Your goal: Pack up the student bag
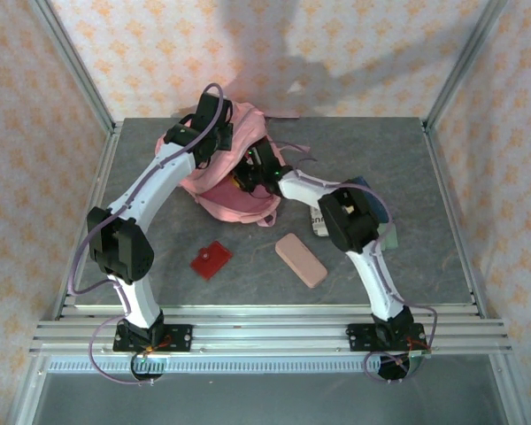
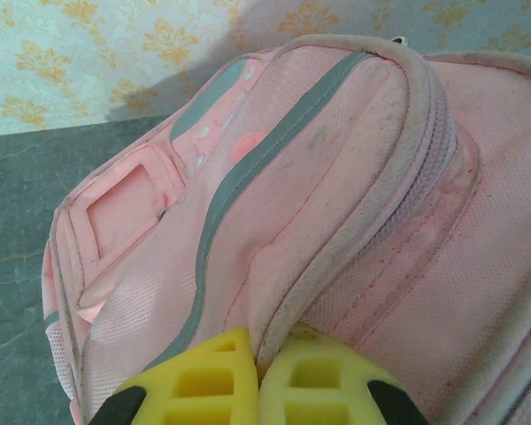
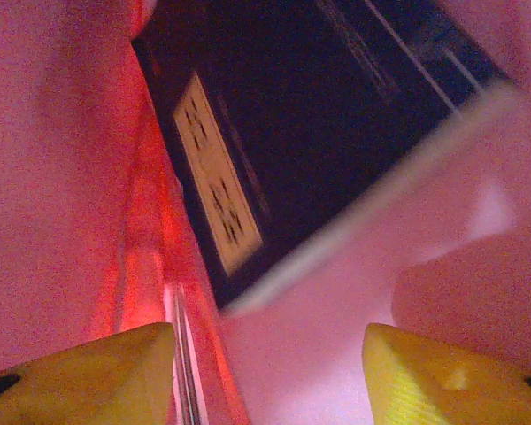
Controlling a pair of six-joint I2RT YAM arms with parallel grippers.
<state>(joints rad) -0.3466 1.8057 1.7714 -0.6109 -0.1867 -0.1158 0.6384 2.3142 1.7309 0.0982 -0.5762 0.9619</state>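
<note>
The white-and-black left arm (image 1: pixel 150 190) is raised from its base, bent sharply at the elbow, and reached forward and to the right. The yellow fingers (image 2: pixel 203 381) of the left tool (image 2: pixel 258 376) are pinched together on a fold of the large pink fabric backpack (image 2: pixel 336 221). The white-and-black right arm (image 1: pixel 372 266) is bent at the elbow and stretched forward and to the left. The yellow fingers of the right tool (image 3: pixel 270 372) are held well apart.

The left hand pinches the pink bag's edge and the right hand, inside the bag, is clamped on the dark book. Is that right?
Not quite: the right wrist view shows the right hand open, the dark book lying free beyond its fingers inside the student bag. The left hand does pinch the bag's edge.
</note>
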